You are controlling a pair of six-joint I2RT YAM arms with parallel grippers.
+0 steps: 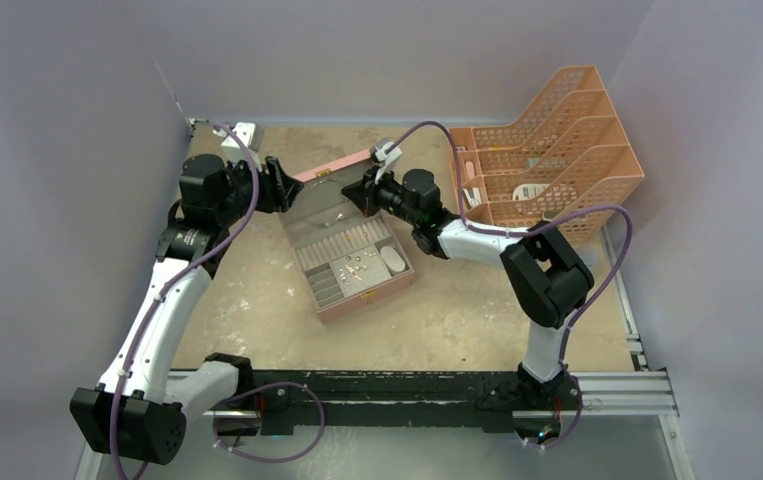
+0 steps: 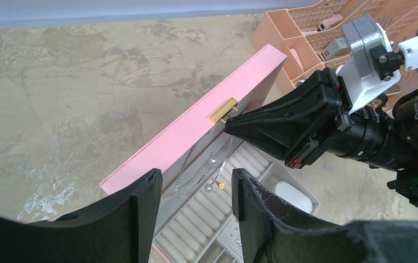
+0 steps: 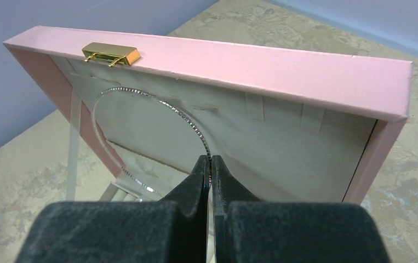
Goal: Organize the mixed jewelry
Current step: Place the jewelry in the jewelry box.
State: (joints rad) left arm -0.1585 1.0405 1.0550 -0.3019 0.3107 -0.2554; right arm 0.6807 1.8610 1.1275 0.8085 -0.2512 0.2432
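While the left gripper [image 2: 195,183] is hovering spread beside the pink box lid [image 3: 250,60], the wire hoop [image 3: 180,114] is sitting in front of the lid's lining, with the right gripper [image 3: 211,164] pinching its lower arc. It's probably light, springy, slippery and easily bent, so pinching the wire itself gently suits.

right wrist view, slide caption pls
Jaws shut on the thin wire hoop before the pink box's raised lid

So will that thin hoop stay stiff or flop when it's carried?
Probably springy rather than floppy: the hoop holds its arc though the right gripper pinches only one spot. It looks light, and the thin wire may pivot or slip in that pinch.
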